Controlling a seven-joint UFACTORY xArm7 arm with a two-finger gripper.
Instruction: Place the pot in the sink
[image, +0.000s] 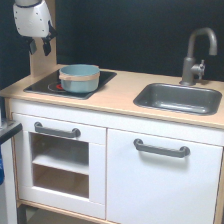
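The light blue-teal pot (79, 78) with a tan band near its rim sits on the black stovetop (40, 85) at the exterior view's left. The dark grey sink (179, 98) is set in the light wood countertop at the exterior view's right, empty. My gripper (39, 46) hangs high at the upper left, above and to the left of the pot, well apart from it. Its two dark fingers point down with a gap between them and nothing held.
A grey faucet (196, 52) rises behind the sink. A wooden upright post (42, 62) stands behind the stovetop, just under my gripper. Below the countertop are a white cabinet door with a grey handle (161, 148) and an oven door (59, 162).
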